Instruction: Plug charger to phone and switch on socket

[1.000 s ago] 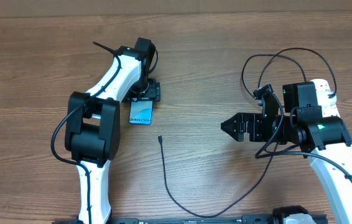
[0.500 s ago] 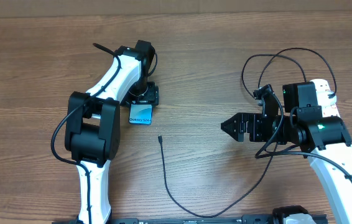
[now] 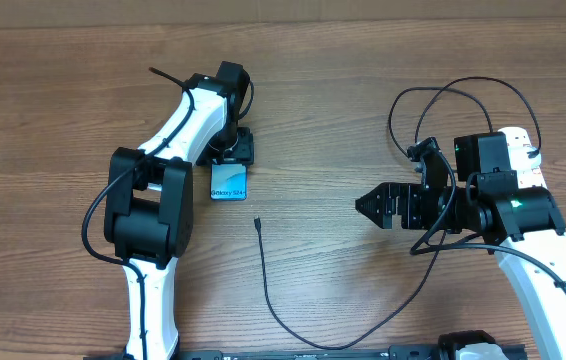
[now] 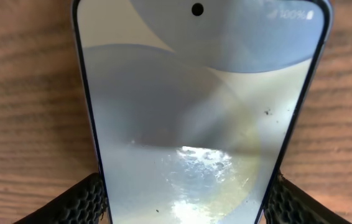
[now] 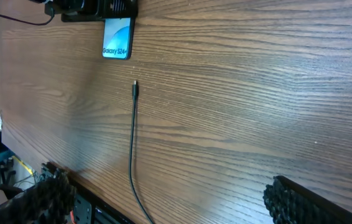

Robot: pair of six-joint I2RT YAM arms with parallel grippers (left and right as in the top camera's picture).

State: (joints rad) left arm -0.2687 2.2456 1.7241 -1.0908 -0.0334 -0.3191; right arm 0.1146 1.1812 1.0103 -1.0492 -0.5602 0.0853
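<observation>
Moved: since a second ago the slim rectangular smartphone with a light blue screen and dark rim [image 3: 229, 181] has swung a little, and its long sides now run squarer, from near edge toward far edge. The left gripper [image 3: 232, 152] shifted slightly with it; my right arm has not budged.
Cable: the long thin black charger cable [image 3: 273, 300] bends close to the near edge of the brown wood-grain counter [image 3: 63, 80], about mid-width. One run climbs rightward under my right arm, the other heads toward the far edge. Neither gripper touches it.
Connector tip: the small black plug end [image 3: 257, 223] lies flat on the wood, near the phone's near end but apart from it.
Right gripper: the right gripper [image 3: 361, 203] sits right of centre, pointing at the left edge and well apart from the tip. It is released: the wrist view shows its black fingers [image 5: 300, 199] spread wide with nothing between them.
Phone: left of centre, screen up, "Galaxy S24" text at its near end, its far end under my left gripper.
Left gripper: clenched on the phone. In the wrist view my black textured pads [image 4: 89, 199] press both long edges.
</observation>
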